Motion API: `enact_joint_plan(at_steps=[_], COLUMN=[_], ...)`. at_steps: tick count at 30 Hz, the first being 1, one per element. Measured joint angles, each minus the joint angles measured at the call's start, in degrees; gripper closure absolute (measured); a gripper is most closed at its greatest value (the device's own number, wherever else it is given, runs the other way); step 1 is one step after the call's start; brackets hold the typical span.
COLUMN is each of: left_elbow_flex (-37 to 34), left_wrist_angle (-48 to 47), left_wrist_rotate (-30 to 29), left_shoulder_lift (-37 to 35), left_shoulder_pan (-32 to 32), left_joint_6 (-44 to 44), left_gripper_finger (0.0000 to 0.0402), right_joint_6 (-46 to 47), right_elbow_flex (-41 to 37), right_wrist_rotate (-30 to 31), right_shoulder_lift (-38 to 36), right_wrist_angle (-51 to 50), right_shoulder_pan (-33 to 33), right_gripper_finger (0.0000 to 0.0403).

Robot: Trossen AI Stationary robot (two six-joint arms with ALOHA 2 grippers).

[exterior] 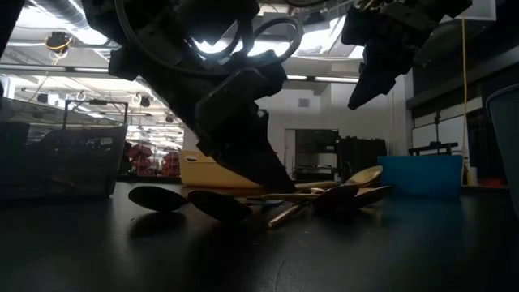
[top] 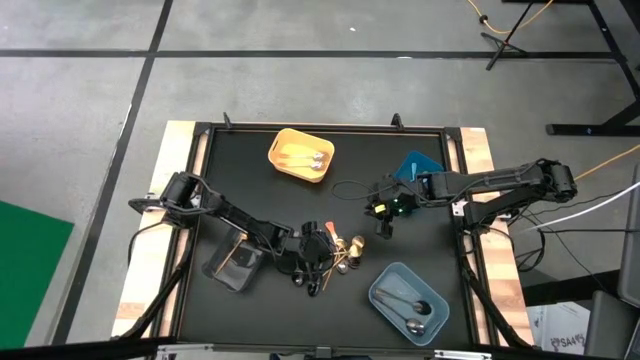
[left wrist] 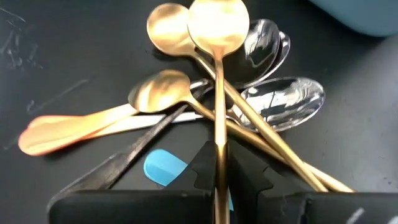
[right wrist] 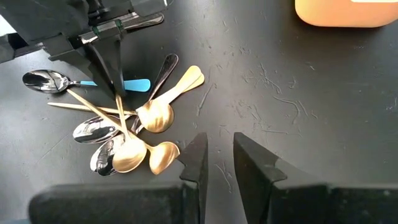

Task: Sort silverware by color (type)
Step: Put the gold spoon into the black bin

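Observation:
A pile of silverware (top: 335, 255) lies on the black mat: several gold spoons, silver spoons (left wrist: 280, 102), a spoon with an orange handle (left wrist: 62, 132), a dark utensil (left wrist: 121, 163) and a light-blue handle (left wrist: 163, 168). My left gripper (left wrist: 222, 157) stands over the pile's near-left side and is shut on one gold spoon (left wrist: 217, 25). It also shows in the right wrist view (right wrist: 115, 87) and the low view (exterior: 272, 174). My right gripper (right wrist: 216, 149) hangs open above bare mat, right of and beyond the pile (top: 383, 222). My left gripper pinches the gold spoon's thin handle (left wrist: 219, 134) between its two fingers (left wrist: 205, 165), which point steeply down from above and lie along the spoon. The bowl (right wrist: 127, 157) points away from the gripper and sits over the other spoons; whether it is lifted clear does not show.
A yellow bin (top: 300, 155) with spoons in it stands at the far side. A blue bin (top: 420, 163) sits under the right arm. A grey-blue bin (top: 408, 300) holding silver spoons is near right. A clear bin (top: 235, 262) sits left of the pile. Wooden edges border the mat.

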Motion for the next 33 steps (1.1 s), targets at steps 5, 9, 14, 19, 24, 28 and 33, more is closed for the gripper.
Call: enact_joint_plan(at_steps=[5,9,14,19,24,28,33], left_elbow_flex=[-0.03,-0.04,-0.04,-0.04,-0.04,-0.04,-0.04], left_wrist_angle=[-0.41,-1.51,-6.44,-15.58,-27.78,-38.35,-50.67], left_wrist_rotate=[0.15,0.66,0.66,0.48,-0.07,-2.46,-4.05], left_shoulder_lift=[-1.78,-4.83,-10.94,-18.95,-27.84,-35.23,-42.93], left_shoulder_pan=[0.05,0.04,0.09,-0.75,-2.77,-5.27,-9.32], left_joint_6=[0.05,0.13,-0.52,-4.90,-12.24,-18.21,-28.12], left_gripper_finger=[0.0385,0.0385,0.0385,0.0385,0.0385,0.0385,0.0385], right_joint_6=[-0.01,0.00,-0.02,-0.02,-0.02,-0.02,-0.02], right_elbow_flex=[0.00,0.00,0.00,0.00,0.02,0.02,0.02], right_wrist_rotate=[0.00,0.00,0.02,0.01,0.02,0.00,0.02], right_shoulder_lift=[0.00,0.02,0.02,0.02,0.02,0.02,0.02], right_wrist_angle=[-0.01,-0.02,-0.02,-0.04,-0.02,-0.04,-0.02], right_shoulder_pan=[0.00,0.00,0.00,0.02,0.00,0.02,0.00], right_gripper_finger=[0.0336,0.0336,0.0336,0.0336,0.0336,0.0336,0.0336])
